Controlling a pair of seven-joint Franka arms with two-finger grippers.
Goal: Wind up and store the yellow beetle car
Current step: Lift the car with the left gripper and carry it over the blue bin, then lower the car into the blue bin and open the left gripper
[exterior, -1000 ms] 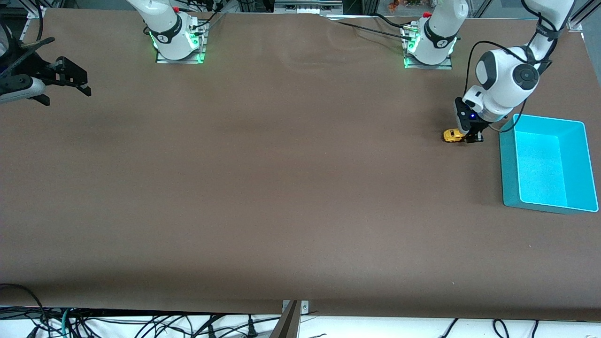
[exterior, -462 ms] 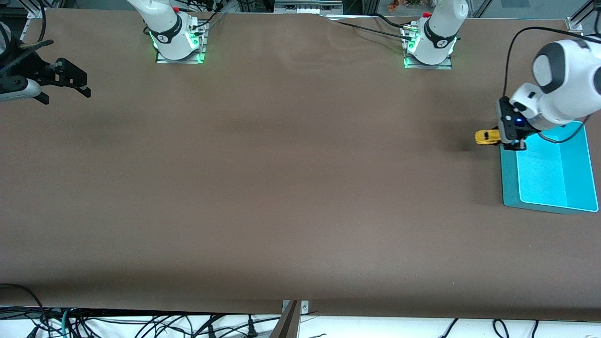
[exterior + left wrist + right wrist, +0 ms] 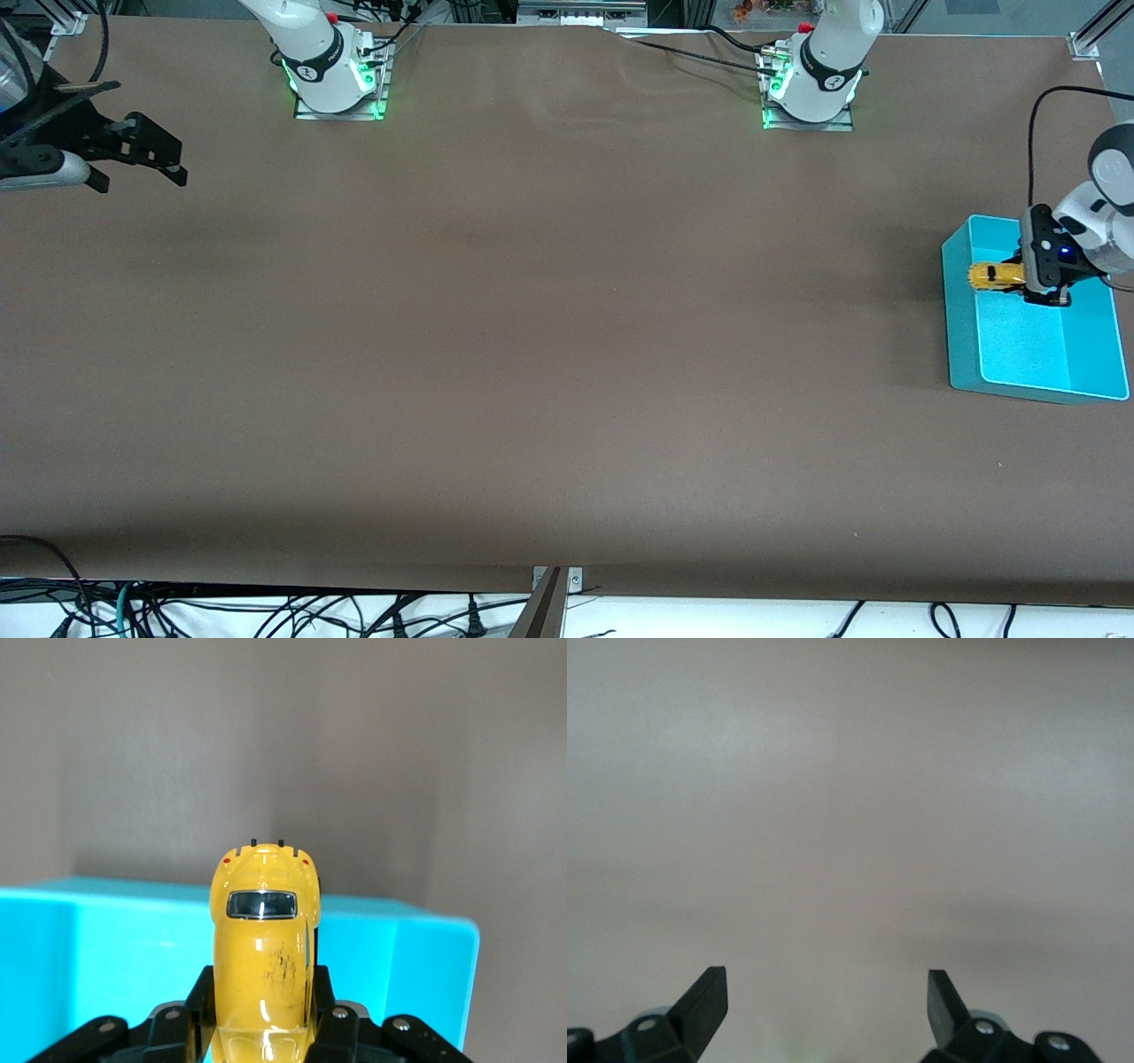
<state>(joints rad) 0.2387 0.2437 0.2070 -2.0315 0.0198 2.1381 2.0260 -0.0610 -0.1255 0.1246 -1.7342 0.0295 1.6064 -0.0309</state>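
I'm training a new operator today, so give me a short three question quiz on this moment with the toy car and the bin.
1. True or false: the yellow beetle car lies on the table.
2. What is the left gripper over: A the turquoise bin, B bare table, C the arm bases?
3. Fill in: the right gripper, waiting at the right arm's end of the table, has its jaws ____.

Key:
1. False; the left gripper holds it in the air.
2. A.
3. Open, holding nothing.
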